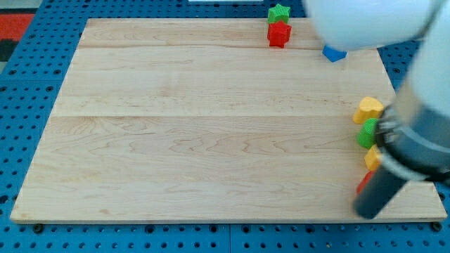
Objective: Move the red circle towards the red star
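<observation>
The red star (279, 34) sits near the board's top edge, right of centre, with a green star (279, 12) touching it just above. A red block (362, 185), mostly hidden behind my rod, lies near the board's bottom right corner; its shape cannot be made out. My tip (366, 213) is moving just below and beside this red block, close to the board's bottom edge. The arm's blurred white and grey body covers the view's right side.
A yellow block (368, 109), a green block (365, 133) and a second yellow block (371, 159) form a column at the right edge above the red block. A blue block (334, 53) lies at the top right. The wooden board (211, 126) lies on a blue pegboard.
</observation>
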Robot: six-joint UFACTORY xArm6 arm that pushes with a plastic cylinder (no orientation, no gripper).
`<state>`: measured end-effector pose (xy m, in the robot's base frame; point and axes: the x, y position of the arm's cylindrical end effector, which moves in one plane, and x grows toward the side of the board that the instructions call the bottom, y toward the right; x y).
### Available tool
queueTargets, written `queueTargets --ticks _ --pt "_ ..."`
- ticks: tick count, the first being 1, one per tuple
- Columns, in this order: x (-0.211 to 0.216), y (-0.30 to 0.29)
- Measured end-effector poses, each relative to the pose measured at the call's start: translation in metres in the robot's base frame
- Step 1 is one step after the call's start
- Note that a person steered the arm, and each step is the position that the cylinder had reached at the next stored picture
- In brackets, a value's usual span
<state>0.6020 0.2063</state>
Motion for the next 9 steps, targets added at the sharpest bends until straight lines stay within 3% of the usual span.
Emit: queueTargets --ticks 1,3,5,7,9 --pt "-0.003 0.044" --pt "-0.003 0.050" --pt "-0.031 0.049" --pt "0.008 -0.010" --pt "0.005 -0.021"
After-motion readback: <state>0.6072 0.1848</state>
